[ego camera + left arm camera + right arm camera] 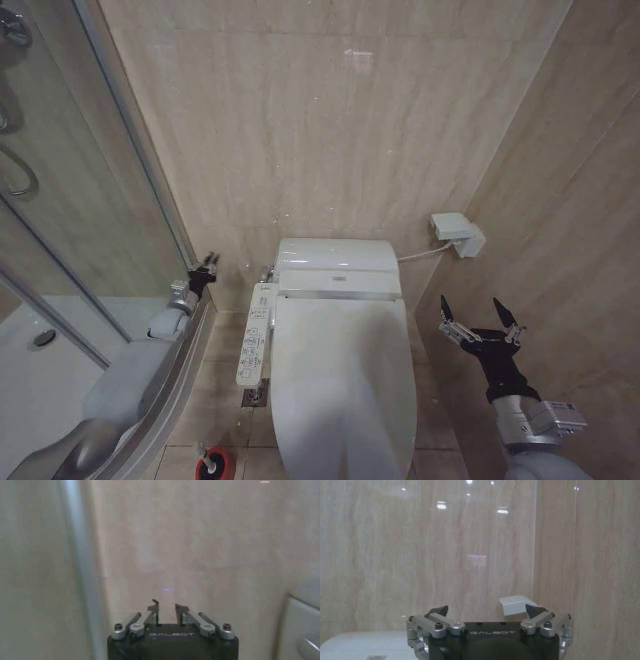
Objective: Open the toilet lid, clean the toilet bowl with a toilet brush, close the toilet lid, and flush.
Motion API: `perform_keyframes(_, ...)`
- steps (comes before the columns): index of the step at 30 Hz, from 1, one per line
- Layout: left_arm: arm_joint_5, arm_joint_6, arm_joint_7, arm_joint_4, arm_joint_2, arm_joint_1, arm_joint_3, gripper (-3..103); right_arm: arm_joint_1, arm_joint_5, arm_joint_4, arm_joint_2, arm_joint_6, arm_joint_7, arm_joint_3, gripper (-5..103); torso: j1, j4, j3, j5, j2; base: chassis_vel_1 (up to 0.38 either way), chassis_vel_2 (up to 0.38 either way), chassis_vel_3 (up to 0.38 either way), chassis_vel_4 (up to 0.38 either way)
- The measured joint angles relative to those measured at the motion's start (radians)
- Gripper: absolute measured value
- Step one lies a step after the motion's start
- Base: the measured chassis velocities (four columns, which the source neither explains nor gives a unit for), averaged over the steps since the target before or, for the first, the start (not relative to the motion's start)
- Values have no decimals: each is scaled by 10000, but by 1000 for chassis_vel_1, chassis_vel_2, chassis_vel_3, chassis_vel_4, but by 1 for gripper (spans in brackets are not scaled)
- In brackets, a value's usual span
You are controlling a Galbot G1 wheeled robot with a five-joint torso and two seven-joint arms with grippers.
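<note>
- The large glossy white oval plastic toilet lid (345,385) lies flat and closed over the white ceramic toilet bowl (400,445), so by my reading the first step, opening the lid, is not yet done.
- A white button-covered control panel (256,335) runs along the bowl's left side; behind the lid sits the white tank housing (338,268) against the beige tiled back wall (330,120).
- The right gripper (481,316) hangs in the air beside the bowl's right side, near the right wall, its fingers spread wide apart and holding nothing.
- The left gripper (207,263) is raised by the glass shower screen (60,200), left of the control panel and apart from the toilet; its fingers sit close together with a narrow gap, gripping nothing.
- The toilet brush, with its thin white handle, stands in a short red round holder (213,464) on the floor at the bowl's front left corner, untouched.
- A small white wall box (458,233) with a cord hangs on the right wall.
- The next move probably calls for the left gripper to draw back from the wall and open, leaving the lid closed for now; the smooth plastic may slip.
</note>
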Motion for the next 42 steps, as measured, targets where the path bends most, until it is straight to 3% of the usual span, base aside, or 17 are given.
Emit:
perform_keyframes(4,-573,1102,-1455,-2220,391,837,-170,26,0,0,1,0,0,0,0,100,0,-4,0,3,0,0,0,0,0)
perform_keyframes(6,-699,1306,-1751,-2737,468,1005,-202,26,0,0,0,0,0,0,0,100,-1,0,0,3,0,0,0,0,0)
perform_keyframes(7,-766,1443,-1914,-3054,519,1113,-226,53,0,0,0,0,0,0,0,100,-1,-1,0,3,0,0,0,0,0)
perform_keyframes(8,-766,1443,-1914,-3054,519,1113,-226,53,0,0,0,0,0,0,0,100,-1,-1,0,3,0,0,0,0,0)
perform_keyframes(9,-961,1808,-2388,-4079,750,1495,-297,53,0,0,0,0,0,0,0,100,0,-2,0,3,0,0,0,0,0)
perform_keyframes(13,-1180,2320,-2875,-5797,1192,2482,-696,53,0,0,1,0,0,0,1,100,-1,-1,0,4,1,0,0,0,0)
perform_keyframes(14,-1226,2459,-2940,-6300,1306,2855,-921,80,0,0,0,0,0,0,0,100,-1,1,0,3,1,0,0,0,0)
perform_keyframes(18,-1349,2822,-3028,-7949,1660,4267,-1820,80,0,0,0,0,0,0,0,100,-2,3,0,2,1,0,0,0,0)
perform_keyframes(20,-1354,3032,-2968,-9018,1865,5394,-2445,80,0,0,0,0,0,0,1,100,-3,0,-1,6,2,0,0,0,0)
perform_keyframes(21,-1354,3032,-2968,-9018,1865,5394,-2445,80,0,0,0,0,0,0,1,100,-3,0,-1,6,2,0,0,0,0)
perform_keyframes(22,-1307,3096,-2879,-9531,1919,6156,-2840,100,-1,0,0,0,0,0,1,100,-3,1,-1,4,2,0,0,0,0)
perform_keyframes(28,-977,3197,-2530,-11151,1661,8350,-4391,100,-1,0,0,0,0,0,1,100,-3,-3,-1,3,3,0,0,0,0)
perform_keyframes(30,-938,3180,-2468,-11226,1618,8457,-4502,100,0,0,0,0,0,0,0,100,-3,-2,-1,3,2,0,0,0,0)
perform_keyframes(36,-895,2214,-760,-12003,719,9785,-5865,100,0,0,0,0,0,0,0,100,-3,-2,0,4,2,0,0,0,0)
perform_keyframes(37,-895,2214,-760,-12003,719,9785,-5865,100,0,0,0,0,0,0,0,100,-3,-2,0,4,2,0,0,0,0)
perform_keyframes(39,-795,1801,195,-11831,201,10355,-6518,100,0,0,0,1,0,0,1,100,-3,0,0,5,2,0,0,0,0)
perform_keyframes(42,-652,1596,494,-11681,-63,10711,-6860,100,0,0,1,0,0,0,0,100,-2,1,0,4,1,0,0,0,0)
